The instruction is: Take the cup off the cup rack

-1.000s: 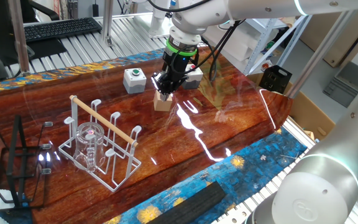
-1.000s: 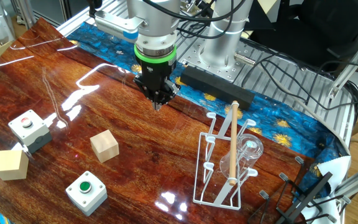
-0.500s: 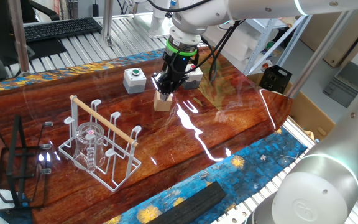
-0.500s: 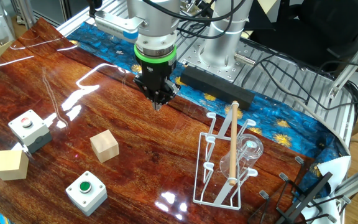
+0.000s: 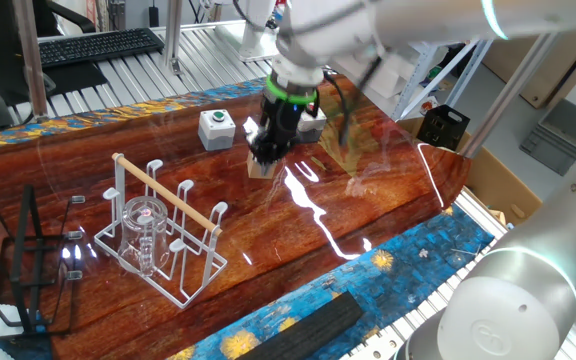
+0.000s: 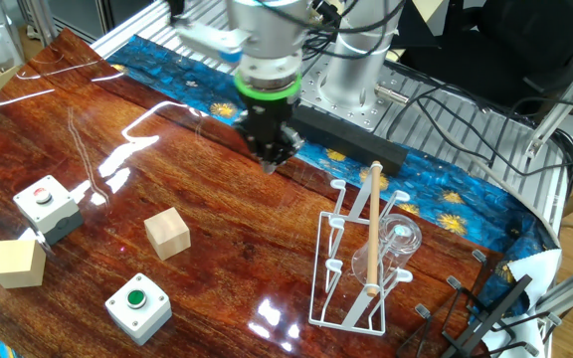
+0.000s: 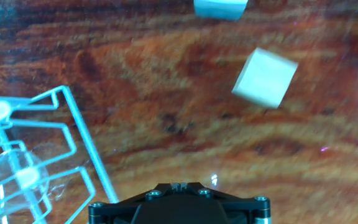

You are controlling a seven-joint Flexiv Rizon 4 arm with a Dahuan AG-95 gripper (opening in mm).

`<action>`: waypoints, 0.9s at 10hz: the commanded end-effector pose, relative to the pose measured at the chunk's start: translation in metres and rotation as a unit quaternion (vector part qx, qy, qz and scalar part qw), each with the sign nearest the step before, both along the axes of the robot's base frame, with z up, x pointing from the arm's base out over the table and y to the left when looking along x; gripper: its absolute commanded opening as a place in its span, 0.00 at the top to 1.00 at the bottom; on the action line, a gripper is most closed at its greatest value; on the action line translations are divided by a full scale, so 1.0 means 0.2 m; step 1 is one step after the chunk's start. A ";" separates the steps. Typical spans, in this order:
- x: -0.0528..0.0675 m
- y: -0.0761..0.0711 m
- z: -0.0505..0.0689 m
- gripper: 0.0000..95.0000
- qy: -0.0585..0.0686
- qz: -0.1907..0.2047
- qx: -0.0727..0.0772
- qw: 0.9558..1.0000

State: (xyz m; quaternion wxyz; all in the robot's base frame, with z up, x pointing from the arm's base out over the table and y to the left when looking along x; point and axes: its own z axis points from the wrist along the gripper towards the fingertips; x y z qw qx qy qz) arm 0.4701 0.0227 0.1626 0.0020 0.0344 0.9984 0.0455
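hanging over bare wood, the gripper (image 6: 272, 159) is well apart from the rack (image 6: 354, 267), and its fingers look pressed together to a point with nothing between them. of the gripper itself the hand view shows only the black base, so that reading comes from the two fixed views, both blurred.

nearest the tool in one fixed view is a wooden cube (image 5: 260, 165), just below the fingers, with a grey button box (image 5: 215, 128) beside it. farther on stands the rack, white wire with a pale rod (image 5: 164, 190) across its top. the cup (image 5: 143, 236) sits upside down over a peg under that rod, its base uppermost. in the hand view the cup (image 7: 18, 180) shows at the lower left corner, faint against the wire. past the rack is a black wire stand (image 5: 23, 265).

the cup is clear glass: stiff, probably fairly light, smooth enough to slip in metal fingers, and apt to chip if knocked on the pegs or rod. the handle cannot be made out here. a fair hold would be across the body near the upturned base, squeezed gently, then lifted straight up until the rim clears the peg. the rod close alongside leaves little room, so the jaws must open first and come in from the side away from it.
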 end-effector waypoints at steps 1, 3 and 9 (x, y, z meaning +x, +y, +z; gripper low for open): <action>0.19 0.00 -0.02 1.00 0.009 -0.013 -0.003 1.000; 0.29 -0.01 -0.01 1.00 0.008 -0.021 -0.007 1.000; 0.35 -0.03 0.01 1.00 0.007 -0.024 -0.005 1.000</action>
